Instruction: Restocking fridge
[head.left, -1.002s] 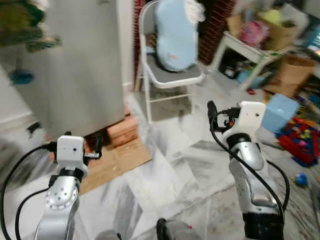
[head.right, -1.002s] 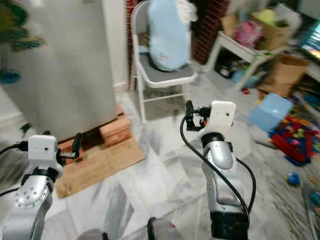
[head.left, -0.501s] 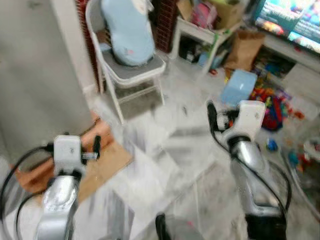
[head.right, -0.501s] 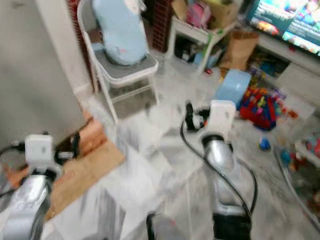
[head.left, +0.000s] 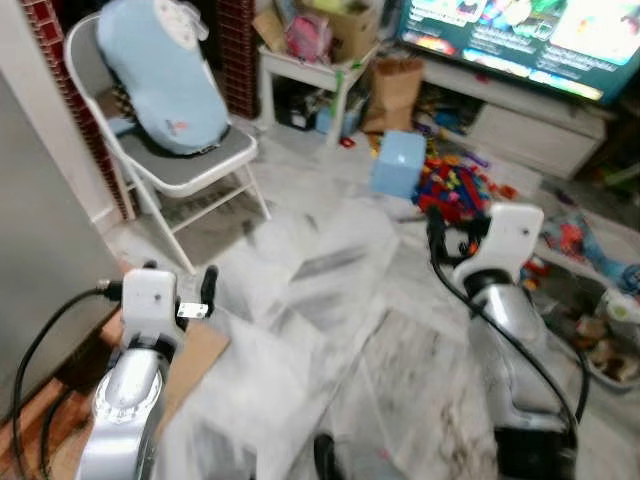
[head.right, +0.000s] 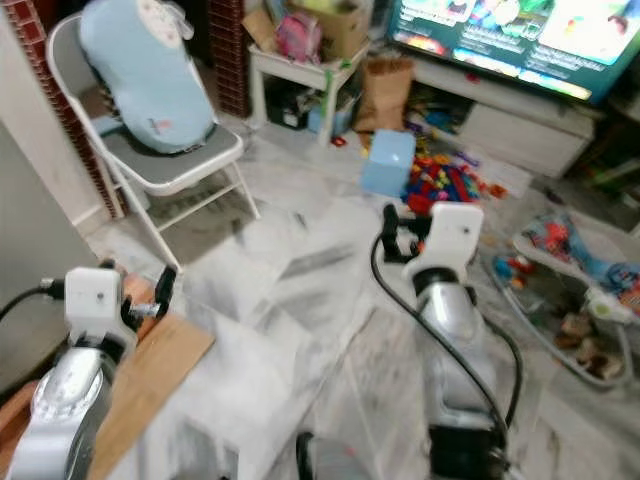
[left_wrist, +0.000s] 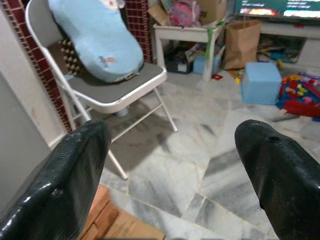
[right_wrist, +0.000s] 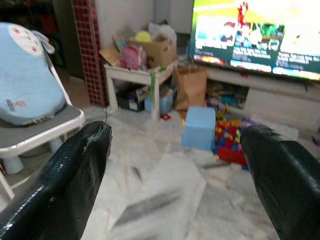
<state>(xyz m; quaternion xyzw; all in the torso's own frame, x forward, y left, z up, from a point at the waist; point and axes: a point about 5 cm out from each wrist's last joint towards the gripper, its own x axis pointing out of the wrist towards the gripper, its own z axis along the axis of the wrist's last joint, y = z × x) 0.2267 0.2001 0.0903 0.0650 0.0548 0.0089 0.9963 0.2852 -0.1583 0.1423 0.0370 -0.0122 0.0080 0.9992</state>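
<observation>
The floor (head.left: 330, 290) is grey-veined white marble tile, glossy and partly smeared by blur. At the left edge of the head views a flat grey panel, the fridge (head.left: 30, 260), is cut off by the frame; its base meets a flat brown cardboard sheet (head.right: 150, 375) lying on the tiles. Just beside it stands a white tubular folding chair (head.left: 165, 165) with a grey padded seat, carrying a rounded pale-blue cushion (head.left: 160, 75) that leans on the backrest.

The left gripper (left_wrist: 170, 165) hangs above the floor with its 2 textured black fingers (left_wrist: 75, 170) spread wide, holding nothing. The right gripper (right_wrist: 175, 165) is likewise spread and empty.

Further back are a small white side table (right_wrist: 137, 75) heaped with a cardboard box and bags, a brown paper bag (right_wrist: 192, 87), a light-blue plastic cube (right_wrist: 200, 127), scattered colourful toy blocks (head.left: 455, 190) and a lit TV screen (right_wrist: 255, 37). Clutter at the right edge is too blurred to identify.
</observation>
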